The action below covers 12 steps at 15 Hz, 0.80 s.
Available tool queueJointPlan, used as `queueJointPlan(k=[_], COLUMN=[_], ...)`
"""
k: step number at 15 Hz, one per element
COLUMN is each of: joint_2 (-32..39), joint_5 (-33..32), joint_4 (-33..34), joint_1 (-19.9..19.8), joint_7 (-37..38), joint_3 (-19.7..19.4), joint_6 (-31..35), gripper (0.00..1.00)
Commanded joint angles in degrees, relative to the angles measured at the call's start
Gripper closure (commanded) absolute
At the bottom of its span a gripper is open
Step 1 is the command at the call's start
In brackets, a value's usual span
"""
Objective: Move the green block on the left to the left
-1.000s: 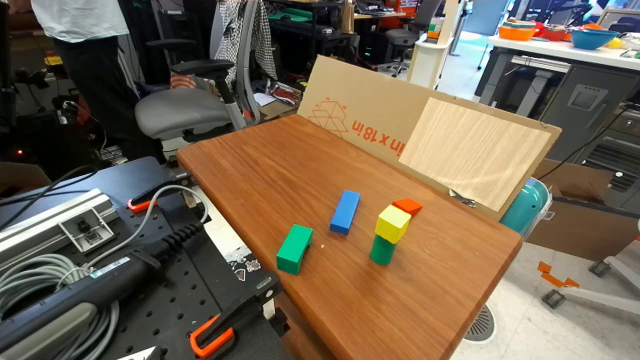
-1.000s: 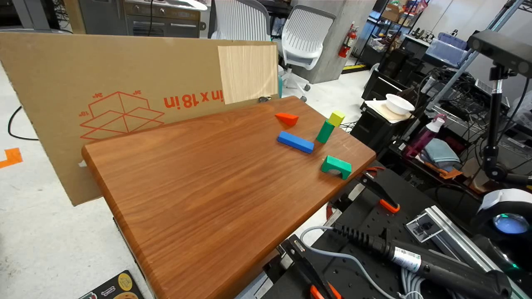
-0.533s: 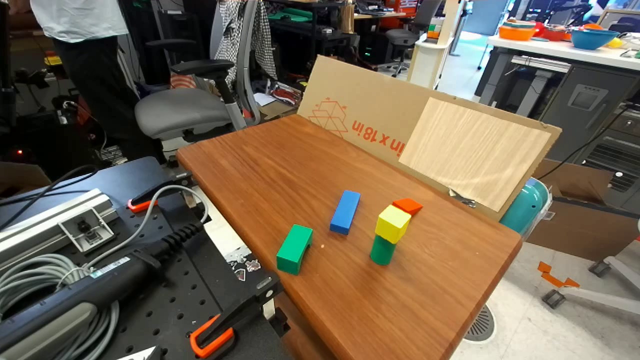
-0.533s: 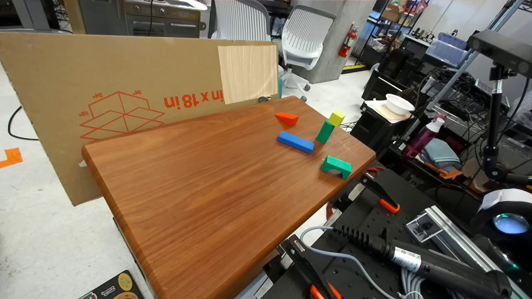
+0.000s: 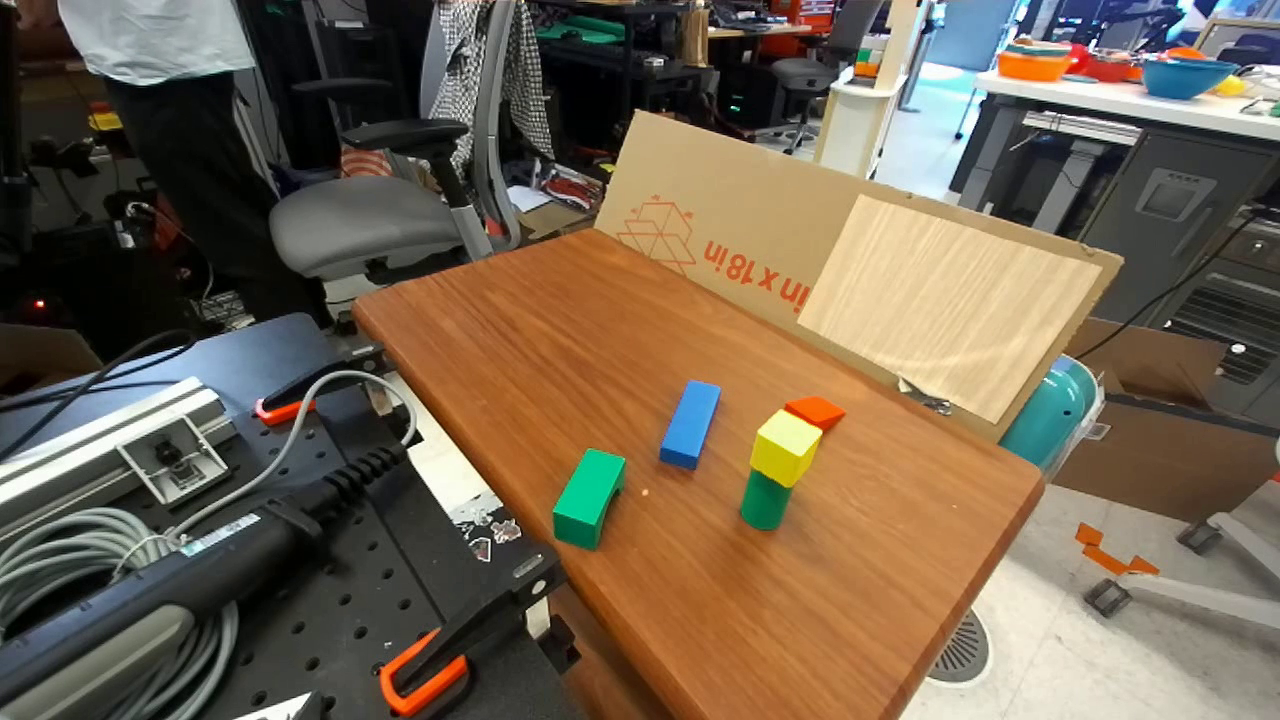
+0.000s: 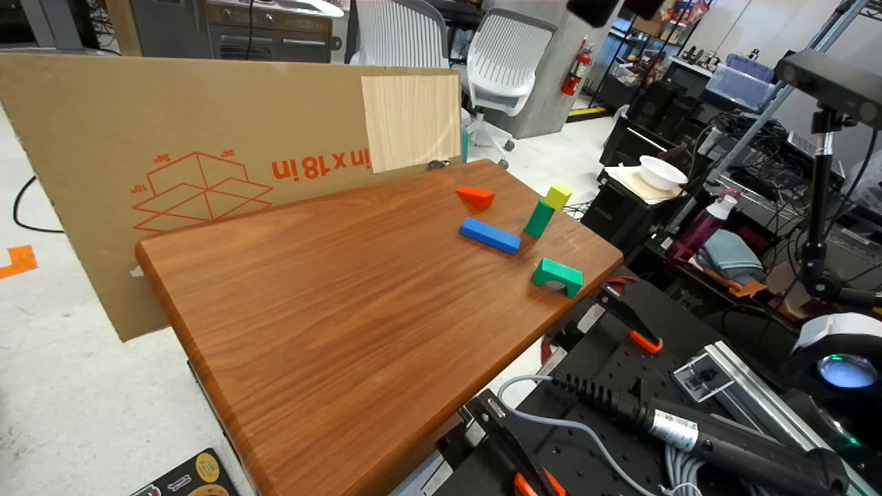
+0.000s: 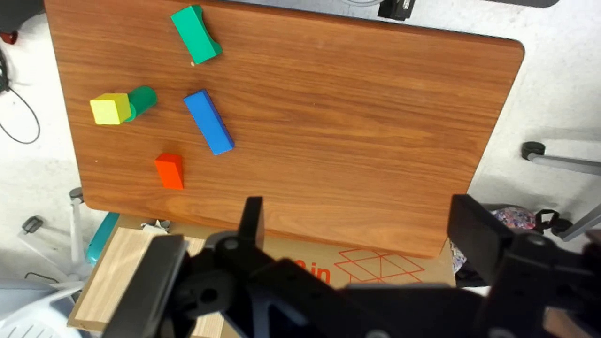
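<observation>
Hand [image 6: 620, 9], spread apart, is being brought into exterior view; approach to green block [image 5: 588, 497] presumably being started.

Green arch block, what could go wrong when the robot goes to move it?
The green arch block sits near the edge of the table, so a clumsy push could knock it off. A yellow cube rests on a green cylinder nearby; a bump might topple it. That cylinder might also be mistaken for the target.
</observation>
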Motion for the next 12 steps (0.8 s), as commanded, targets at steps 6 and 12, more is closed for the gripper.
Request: queueJointPlan(k=[6,12], joint_2=[7.4,14.01], joint_5=[-5.34,-11.75], joint_4=[-5.07,-8.64], joint_1=[-1.83,-5.9], joint_7=[0.37,0.21], joint_3=[-2.22,-6.02], joint_6=[6.21,8.19], gripper=[0.0,0.0])
